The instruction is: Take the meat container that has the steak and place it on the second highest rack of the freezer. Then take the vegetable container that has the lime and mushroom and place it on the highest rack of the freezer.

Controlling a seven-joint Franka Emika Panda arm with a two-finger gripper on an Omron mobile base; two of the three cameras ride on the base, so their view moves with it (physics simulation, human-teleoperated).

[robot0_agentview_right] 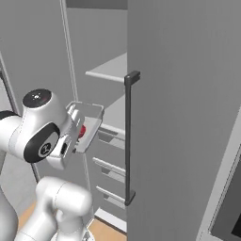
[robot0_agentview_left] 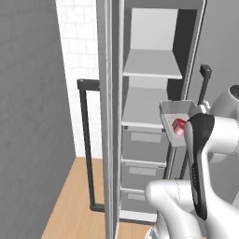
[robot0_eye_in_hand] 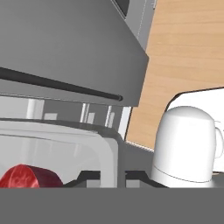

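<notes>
The clear grey meat container (robot0_agentview_left: 173, 115) hangs tilted in the air, with the red steak (robot0_agentview_left: 179, 125) lying in its lower part. My gripper (robot0_eye_in_hand: 114, 176) is shut on the container's rim (robot0_eye_in_hand: 114, 151), one dark fingertip on each side of the wall. In the right base view the meat container (robot0_agentview_right: 89, 123) and its steak (robot0_agentview_right: 82, 132) sit just ahead of my hand. The freezer (robot0_agentview_left: 154, 28) stands open. The container is in front of the right end of the lower pale shelf (robot0_agentview_left: 142, 109), below the highest rack (robot0_agentview_left: 151, 64). The vegetable container is out of view.
The closed neighbouring door (robot0_agentview_right: 188, 117) with its long dark handle (robot0_agentview_right: 128, 136) stands close on the container's right. Grey drawers (robot0_agentview_left: 142, 144) fill the freezer below the shelves. Another dark handle (robot0_agentview_left: 85, 140) rises left of the freezer, over the wooden floor (robot0_agentview_left: 70, 200).
</notes>
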